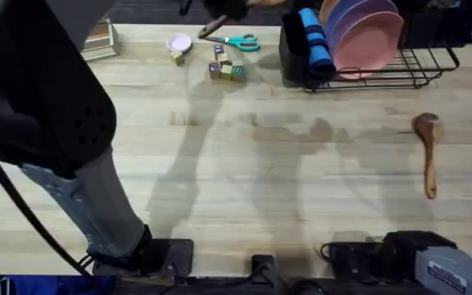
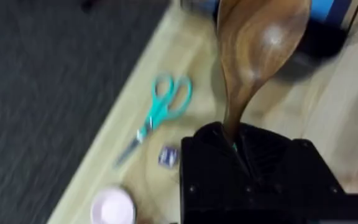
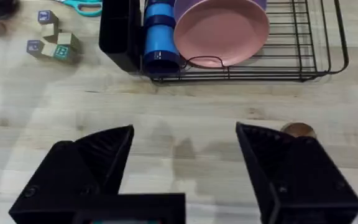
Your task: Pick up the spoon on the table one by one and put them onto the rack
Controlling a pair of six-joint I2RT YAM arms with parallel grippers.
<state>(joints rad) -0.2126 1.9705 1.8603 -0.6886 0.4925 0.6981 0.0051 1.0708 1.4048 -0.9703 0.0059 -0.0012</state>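
The table [image 1: 244,188] spreads out in pale wood planks, and at its far edge toward the right corner sits the rack [image 1: 416,70], black wire with pink plates [image 1: 367,33] standing in it and a blue cup [image 1: 314,41] beside the black caddy [image 1: 293,53] at its left end. The left arm looms big and dark over the near left, reaching to the far edge, and the left gripper [image 2: 235,146] is clamped on a spoon [image 2: 257,56], handle pinched between the fingers, bowl pointing out ahead toward the caddy and the blue cup just beyond it. So the carried spoon's long axis runs straight from gripper to rack, and I judge a short push forward plus a drop is what's left for this one. The second spoon [image 1: 428,152] lies near the right edge, well apart from the rack, bowl toward the far side, handle toward the near edge. The right gripper [image 3: 185,155] hangs spread wide and empty above the planks, clearly the nearer arm for it. Teal scissors [image 1: 238,41], small blocks [image 1: 226,70] and a pink dish [image 1: 179,43] sit left of the rack.
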